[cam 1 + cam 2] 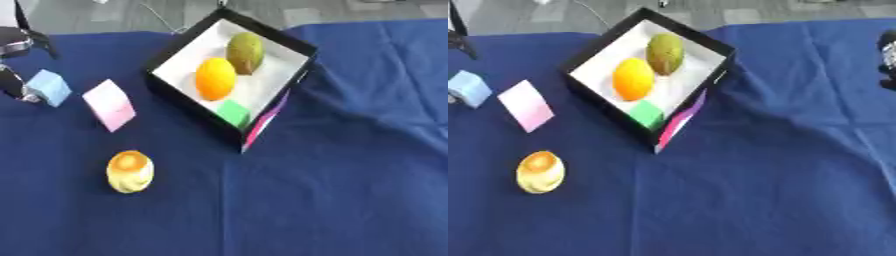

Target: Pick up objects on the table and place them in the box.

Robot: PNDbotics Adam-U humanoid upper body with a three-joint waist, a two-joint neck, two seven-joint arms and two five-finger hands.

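A black box [191, 111] with a white inside stands askew at the upper middle of the blue cloth. In it lie an orange [215, 78], a green-brown fruit [245, 52] and a small green cube [233, 113]. To the box's left on the cloth are a pink cube [109, 105] and a light blue cube [50, 87]. A yellow round pastry-like thing [130, 171] lies nearer the front. My left hand [12, 75] shows at the far left edge, right beside the light blue cube. Only a dark part of my right hand [888, 56] shows at the right edge.
The blue cloth [332, 190] covers the table and is creased to the right of the box. Grey floor and a cable [592, 15] show beyond the far edge. A magenta flap [262, 125] hangs at the box's near corner.
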